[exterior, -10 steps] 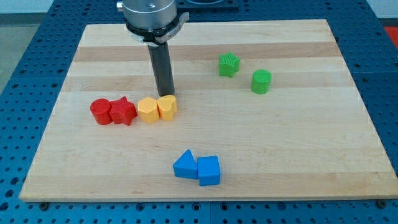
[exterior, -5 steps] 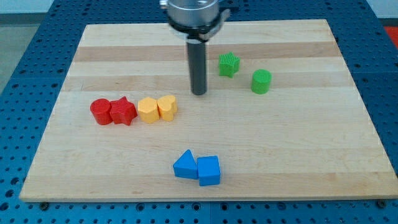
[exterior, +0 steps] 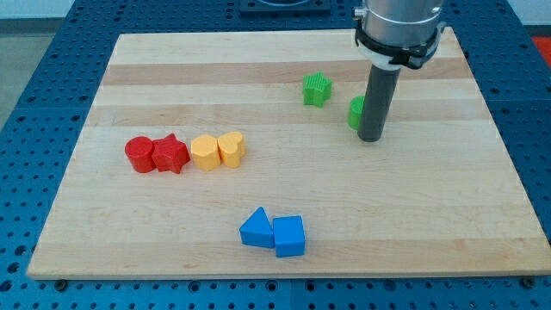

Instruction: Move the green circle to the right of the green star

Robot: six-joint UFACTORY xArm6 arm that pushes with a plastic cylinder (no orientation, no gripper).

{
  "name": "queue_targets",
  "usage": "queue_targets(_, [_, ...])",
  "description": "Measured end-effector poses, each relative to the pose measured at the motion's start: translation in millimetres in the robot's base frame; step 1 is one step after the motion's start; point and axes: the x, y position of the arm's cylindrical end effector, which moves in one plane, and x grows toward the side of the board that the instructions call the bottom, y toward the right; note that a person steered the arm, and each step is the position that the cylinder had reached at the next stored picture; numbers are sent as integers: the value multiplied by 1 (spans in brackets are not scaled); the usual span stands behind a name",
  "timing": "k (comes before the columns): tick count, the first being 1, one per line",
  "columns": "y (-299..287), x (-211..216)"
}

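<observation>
Now my tip [exterior: 371,138] covers the green circle [exterior: 354,113]; green star [exterior: 316,89] leftward.

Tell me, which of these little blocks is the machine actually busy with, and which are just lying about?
In the job: green circle, half hidden behind my tip; green star.

Lying about: red circle, red star, yellow hexagon, yellow heart, blue triangle, blue cube.
</observation>
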Motion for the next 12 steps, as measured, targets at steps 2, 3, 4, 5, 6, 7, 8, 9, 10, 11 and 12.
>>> queue_targets(2, [-26,8])
queue_targets(3, [-26,-7])
queue_targets(4, [-26,-19])
queue_targets(5, [-23,-20])
queue_targets(6, [-15,-20])
queue_targets(7, [-6,-20])
queue_targets(8, [-3,-23])
queue_targets(9, [-3,-31])
queue_targets(10, [3,-32])
queue_targets(11, [16,-34])
queue_targets(12, [32,-39])
